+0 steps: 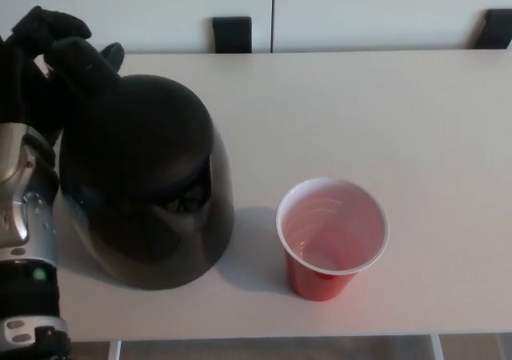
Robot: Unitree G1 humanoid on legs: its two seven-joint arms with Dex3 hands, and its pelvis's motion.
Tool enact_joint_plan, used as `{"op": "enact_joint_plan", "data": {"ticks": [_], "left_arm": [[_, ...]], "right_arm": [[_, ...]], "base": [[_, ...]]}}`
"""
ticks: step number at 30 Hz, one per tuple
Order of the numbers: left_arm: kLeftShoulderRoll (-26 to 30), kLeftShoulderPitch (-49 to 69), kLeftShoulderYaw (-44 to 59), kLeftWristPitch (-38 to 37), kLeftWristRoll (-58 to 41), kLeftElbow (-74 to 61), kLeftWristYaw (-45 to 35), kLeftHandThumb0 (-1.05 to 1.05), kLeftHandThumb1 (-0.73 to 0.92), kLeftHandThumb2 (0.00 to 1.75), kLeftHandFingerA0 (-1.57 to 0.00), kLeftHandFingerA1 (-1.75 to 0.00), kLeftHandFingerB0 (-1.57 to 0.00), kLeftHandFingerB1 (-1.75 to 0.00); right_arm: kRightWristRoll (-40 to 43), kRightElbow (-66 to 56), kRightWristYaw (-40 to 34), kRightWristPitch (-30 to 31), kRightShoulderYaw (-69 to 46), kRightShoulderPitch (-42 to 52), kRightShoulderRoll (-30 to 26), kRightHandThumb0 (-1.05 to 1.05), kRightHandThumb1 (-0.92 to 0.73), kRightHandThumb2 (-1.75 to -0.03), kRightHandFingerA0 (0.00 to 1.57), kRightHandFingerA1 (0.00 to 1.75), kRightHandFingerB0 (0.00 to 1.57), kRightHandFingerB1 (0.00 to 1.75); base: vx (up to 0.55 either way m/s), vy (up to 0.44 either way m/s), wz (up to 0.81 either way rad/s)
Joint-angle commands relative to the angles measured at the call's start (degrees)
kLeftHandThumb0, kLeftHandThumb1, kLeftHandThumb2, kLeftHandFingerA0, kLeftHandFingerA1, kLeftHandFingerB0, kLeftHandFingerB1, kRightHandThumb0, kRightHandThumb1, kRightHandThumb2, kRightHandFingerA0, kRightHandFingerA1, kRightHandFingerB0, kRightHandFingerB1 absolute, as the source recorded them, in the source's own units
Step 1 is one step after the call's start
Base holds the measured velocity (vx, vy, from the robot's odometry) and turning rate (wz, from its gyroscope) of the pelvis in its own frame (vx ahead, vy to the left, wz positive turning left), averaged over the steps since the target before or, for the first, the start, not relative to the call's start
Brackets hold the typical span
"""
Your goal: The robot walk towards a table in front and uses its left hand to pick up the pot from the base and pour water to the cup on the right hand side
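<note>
– Two vessels sit near the table's [448, 120] front edge?
– Yes. A red plastic cup [331, 237], pale ribbed inside, nothing visible in it. Left of it, a glossy black domed pot [148, 186], apart from the cup.
– And the left hand [50, 70]?
– Black fingers wrapped round the pot's handle behind; the metal forearm [24, 208] is cut off at the frame's edge.

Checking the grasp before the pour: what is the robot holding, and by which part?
The left hand grips the black pot at its handle on the far left side.
</note>
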Motion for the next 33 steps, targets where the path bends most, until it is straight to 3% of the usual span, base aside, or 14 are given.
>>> {"op": "enact_joint_plan", "data": {"ticks": [1,5,6,7,8,11,15,22,33], "left_arm": [[2.37,-1.59,2.95,-4.06,4.54,-2.35,13.9,-0.11,0.68,0.55,-0.74,-1.75,-0.48,-1.75],[3.14,-2.82,2.39,-3.82,5.61,-3.26,14.82,-0.11,0.66,0.55,-0.75,-1.75,-0.52,-1.75],[3.37,-3.02,1.57,-3.99,6.76,-3.42,15.18,-0.11,0.65,0.54,-0.75,-1.75,-0.55,-1.75],[3.54,-3.06,0.18,-4.57,8.2,-4.14,15.25,-0.11,0.65,0.55,-0.77,-1.75,-0.56,-1.75],[3.47,-2.92,-0.74,-4.69,8.86,-4.96,15.35,-0.09,0.64,0.55,-0.78,-1.75,-0.56,-1.75],[3.02,-2.68,-2.39,-4.39,9.51,-6.8,15.91,-0.09,0.62,0.54,-0.77,-1.75,-0.56,-1.75],[3.42,-1.89,-10.13,-1.26,20.05,-12.25,21.62,-0.26,0.57,0.55,-0.81,-1.75,-0.59,-1.75],[2.13,-2.05,-18.71,-3.26,27.44,-17.9,24.62,-0.17,0.58,0.56,-0.87,-1.75,-0.63,-1.75],[1.05,-1.2,-28.56,-2.86,36.05,-24.07,27.2,-0.11,0.58,0.55,-0.84,-1.75,-0.65,-1.75]], "right_arm": [[-0.13,-0.59,-0.39,1.56,0.24,-0.51,-1.29,-0.3,-0.57,-0.57,0.44,0.43,0.31,0.35],[-0.24,-1.33,-0.97,2.83,0.36,-0.94,-1.41,-0.3,-0.57,-0.57,0.42,0.42,0.28,0.34],[-0.05,-1.38,-0.92,3.08,0.26,-1.03,-1.36,-0.25,-0.4,-0.86,0.33,0.57,0.15,0.48],[0.0,-1.48,-0.53,3.15,0.32,-0.97,-1.41,-0.26,-0.4,-0.85,0.34,0.57,0.15,0.48],[-0.24,-1.68,-0.57,3.1,0.47,-0.83,-1.45,-0.31,-0.57,-0.57,0.44,0.43,0.28,0.34],[-0.67,-2.34,-1.08,3.08,0.79,-0.58,-1.48,-0.32,-0.57,-0.57,0.44,0.43,0.29,0.34],[-0.2,-2.93,-0.59,3.2,0.71,-0.49,-1.45,-0.3,-0.58,-0.57,0.39,0.41,0.26,0.34],[-0.76,-2.56,-1.39,3.24,1.05,-1.33,-1.85,-0.31,-0.58,-0.57,0.46,0.44,0.32,0.35],[-1.63,-1.9,-1.52,3.43,2.08,-2.53,-2.54,-0.3,-0.59,-0.57,0.47,0.44,0.3,0.34]], "base": [[0.0,0.0,0.0],[0.0,0.0,0.0],[0.0,0.0,0.0],[0.0,0.0,0.0],[0.0,0.0,0.0],[0.0,0.0,0.0],[0.0,0.0,0.0],[0.0,0.0,0.0],[0.0,0.0,0.0]]}}
